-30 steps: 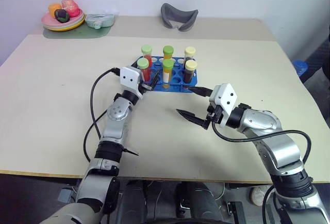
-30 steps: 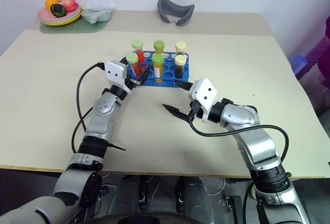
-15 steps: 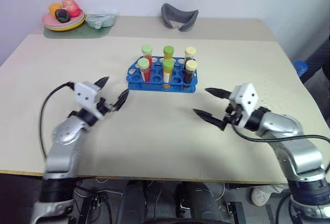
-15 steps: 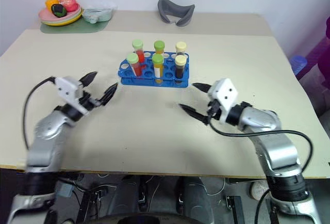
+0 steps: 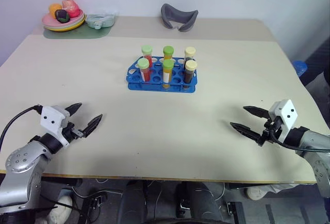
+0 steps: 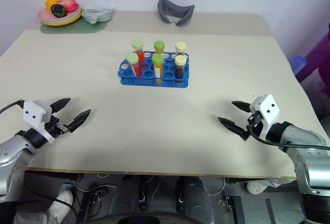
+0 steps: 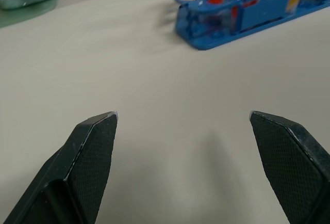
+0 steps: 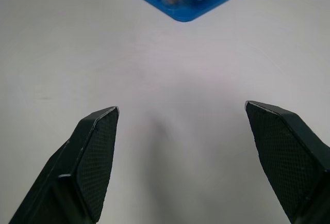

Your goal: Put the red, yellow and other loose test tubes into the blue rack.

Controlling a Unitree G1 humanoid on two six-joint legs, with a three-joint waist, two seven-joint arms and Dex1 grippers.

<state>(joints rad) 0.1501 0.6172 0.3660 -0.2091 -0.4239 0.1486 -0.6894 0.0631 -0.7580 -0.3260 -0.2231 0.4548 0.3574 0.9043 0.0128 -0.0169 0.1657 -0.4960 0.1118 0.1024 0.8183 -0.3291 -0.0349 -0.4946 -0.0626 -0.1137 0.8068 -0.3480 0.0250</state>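
The blue rack [image 5: 135, 74] stands mid-table with several capped test tubes upright in its holes. Among them are a red tube with a light green cap [image 5: 144, 70], a yellow one with a green cap [image 5: 167, 73] and a dark brown one with a pale yellow cap [image 5: 191, 73]. Every tube I see is in the rack. My left gripper [image 5: 88, 112] hovers open and empty near the table's front left edge. My right gripper [image 5: 237, 116] is open and empty near the front right edge. Both point toward the rack [image 7: 247, 20], far from it.
At the far left corner, a plate [image 5: 72, 24] of toy fruit rests on a green mat, with a pale green dish [image 5: 100, 21] beside it. A grey curved object [image 5: 179, 16] lies at the far edge. A wide stretch of bare table separates the rack from both grippers.
My left gripper has pulled away from the rack's front left tube, back and out to the left. My right gripper has swung out to the right. Both stay open.
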